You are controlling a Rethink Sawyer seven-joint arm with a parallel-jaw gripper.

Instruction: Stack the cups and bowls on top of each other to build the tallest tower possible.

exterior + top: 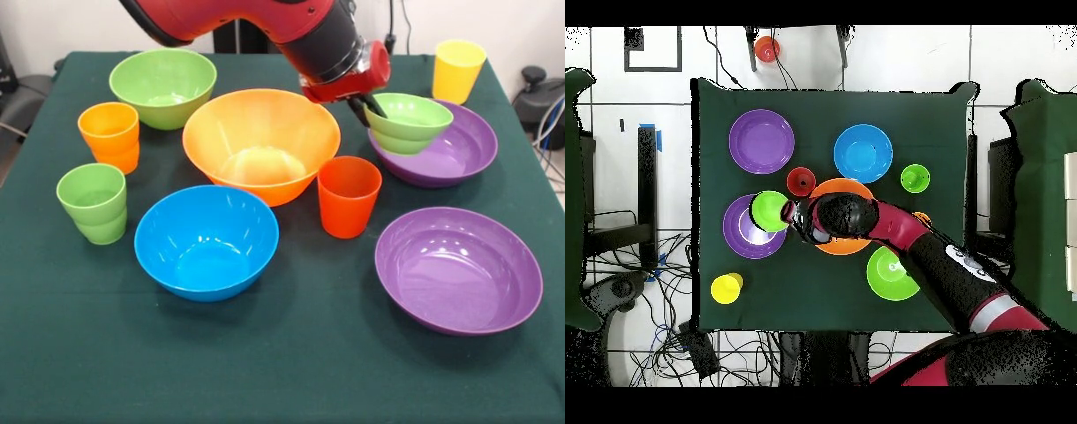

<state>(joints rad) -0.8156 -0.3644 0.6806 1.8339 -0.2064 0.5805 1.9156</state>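
The gripper (366,103) of the red and black arm is seen closed on the near rim of the small light-green glossy plastic bowl (408,122), one finger inside the wall and one outside, so the bowl is held by its edge and hangs slightly tilted. This small bowl is carried over the far wide shallow purple plastic bowl (459,150), at about 2 o'clock from the table's centre in the front view; whether it touches the purple dish cannot be told. The large orange-yellow plastic bowl (261,141) stands at the centre, empty, and is judged the intended base, being the widest. From it, the medium blue bowl (206,240) lies at 7 o'clock, the medium light-green bowl (162,85) at 10 o'clock, the second purple bowl (458,268) at 4 o'clock. The red tapered cup (349,195) stands just beside the orange bowl at 4 o'clock; the orange cup (109,135) and light-green cup (93,202) stand at 9 and 8 o'clock, the yellow cup (457,69) at 2 o'clock. No tower is yet built; every piece sits apart.
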